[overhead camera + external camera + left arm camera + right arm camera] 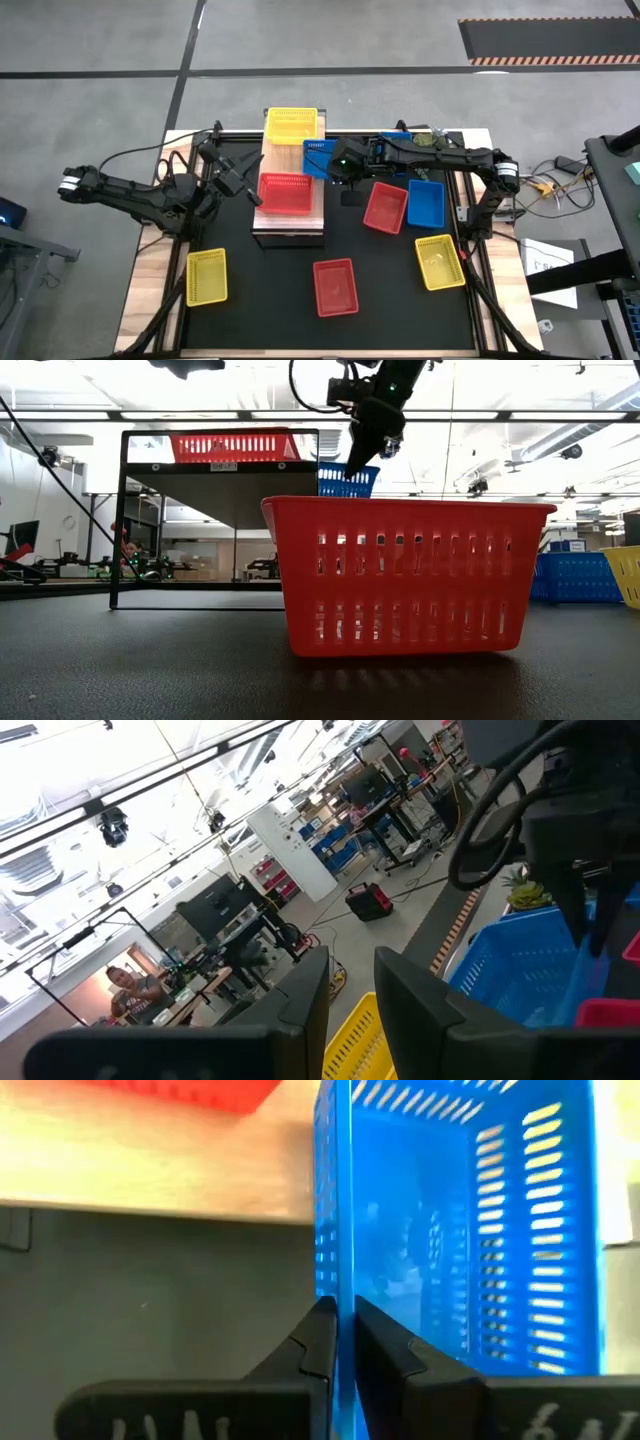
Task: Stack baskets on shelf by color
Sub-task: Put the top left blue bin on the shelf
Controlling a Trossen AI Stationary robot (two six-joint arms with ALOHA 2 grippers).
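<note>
The shelf [292, 225] stands mid-table. A yellow basket [291, 125] sits on its far end and a red basket [285, 192] on its middle. My right gripper [336, 166] is shut on a blue basket [317, 158] at the shelf's right edge, up at about the level of the plank top [150, 1170]. My left gripper [252, 193] hovers at the shelf's left side beside the red basket, open with nothing between its fingers [300, 1005]. In the low view the blue basket [347, 480] hangs under my right gripper [362, 458], well above the table. My right gripper pinches one side wall of the blue basket at its rim [343, 1295], one finger [385, 1345] inside the basket and one [318, 1342] outside. The fingers slant down from the table's right. The basket is lifted clear of the table; whether it touches the shelf I cannot tell.
Loose baskets lie on the black tabletop: red [385, 207] and blue [426, 203] right of the shelf, yellow [440, 261] near right, red [335, 286] near centre, yellow [207, 277] near left. The near red one [405, 575] fills the low view's foreground.
</note>
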